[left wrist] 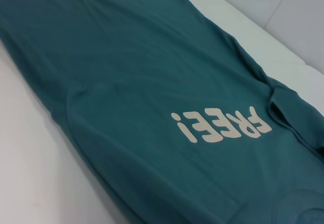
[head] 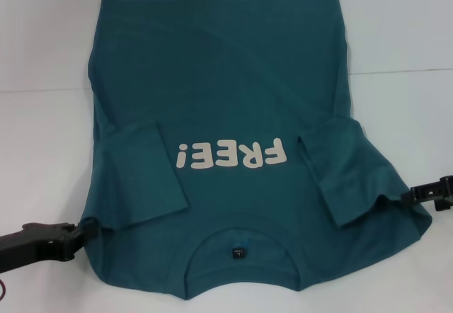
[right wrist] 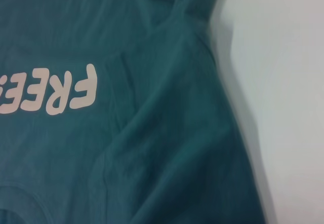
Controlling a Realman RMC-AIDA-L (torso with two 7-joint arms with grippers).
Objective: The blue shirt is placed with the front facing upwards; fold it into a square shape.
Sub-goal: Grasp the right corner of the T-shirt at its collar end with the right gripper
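Observation:
The blue shirt [head: 219, 93] lies front up on the white table, collar and black neck tag [head: 238, 252] nearest me, hem at the far side. Its off-white "FREE!" print [head: 230, 156] reads upside down. Both short sleeves are folded inward: one [head: 138, 178] on the left, one [head: 347, 171] on the right. My left gripper [head: 74, 236] is shut on the near left shoulder edge. My right gripper [head: 410, 197] is open at the near right shoulder, where the fabric puckers. The wrist views show only the shirt cloth [left wrist: 126, 82] [right wrist: 167, 148], not the fingers.
The white table [head: 42, 136] surrounds the shirt on the left, right and far sides, with a seam line [head: 396, 71] crossing it. Nothing else stands on it.

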